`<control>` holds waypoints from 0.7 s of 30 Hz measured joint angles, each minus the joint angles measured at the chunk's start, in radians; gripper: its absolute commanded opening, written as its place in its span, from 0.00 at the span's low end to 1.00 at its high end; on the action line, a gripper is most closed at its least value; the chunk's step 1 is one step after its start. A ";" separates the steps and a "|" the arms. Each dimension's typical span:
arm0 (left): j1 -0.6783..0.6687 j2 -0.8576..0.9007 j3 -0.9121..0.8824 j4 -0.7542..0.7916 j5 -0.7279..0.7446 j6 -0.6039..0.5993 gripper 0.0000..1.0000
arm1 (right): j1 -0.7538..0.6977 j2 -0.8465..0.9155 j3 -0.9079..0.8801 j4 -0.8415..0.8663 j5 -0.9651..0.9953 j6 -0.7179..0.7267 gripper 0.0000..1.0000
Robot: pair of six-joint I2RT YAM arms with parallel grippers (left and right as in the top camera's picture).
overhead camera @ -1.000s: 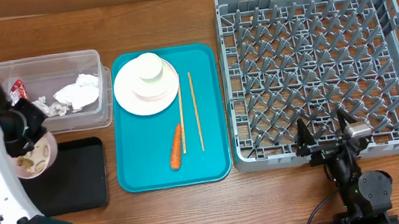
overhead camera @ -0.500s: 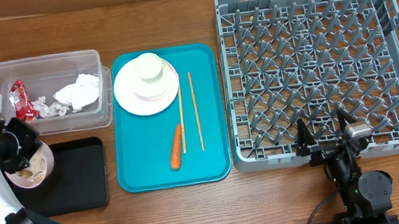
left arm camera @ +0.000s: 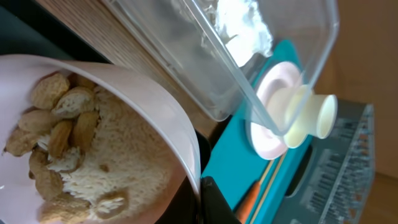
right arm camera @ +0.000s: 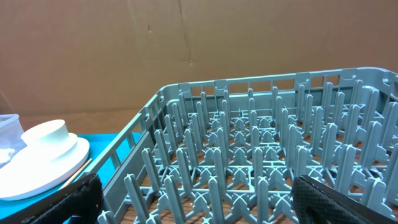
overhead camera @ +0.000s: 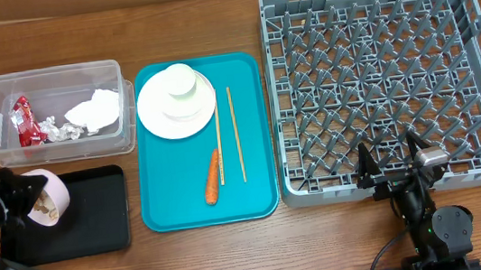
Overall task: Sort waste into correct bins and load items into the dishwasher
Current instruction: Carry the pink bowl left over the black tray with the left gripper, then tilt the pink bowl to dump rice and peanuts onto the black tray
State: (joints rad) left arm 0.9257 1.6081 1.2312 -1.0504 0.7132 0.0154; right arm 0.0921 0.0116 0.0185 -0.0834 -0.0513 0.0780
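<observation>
Overhead: bright and even, soft light from above, no hot spots on the wooden desk (overhead camera: pixel 236 254). Only thin, pale shadows hug the dish rack (overhead camera: pixel 328 189) and the teal tray (overhead camera: pixel 166 198). Left wrist view: tilted and very close, the bowl (left arm camera: pixel 137 106) rim soft and out of focus, white glare streaking the clear tub (left arm camera: pixel 205 62) wall. Right wrist view: rack pegs crisp, plate (right arm camera: pixel 37 165) nearly blown white, the fingers (right arm camera: pixel 339 202) of the right tool (right arm camera: pixel 202 208) dark, blurred smudges in the bottom corners.

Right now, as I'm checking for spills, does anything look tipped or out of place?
The bowl, gripped by the left gripper, hangs tipped on its side over the black tray, food scraps inside. I see nothing spilled.
</observation>
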 measured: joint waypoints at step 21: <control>0.200 0.000 -0.281 0.162 0.495 0.199 0.04 | 0.000 0.000 0.000 0.000 0.000 0.000 1.00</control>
State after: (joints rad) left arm 1.1259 1.6081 0.9501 -0.8886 1.2079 0.2142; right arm 0.0921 0.0116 0.0185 -0.0834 -0.0513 0.0780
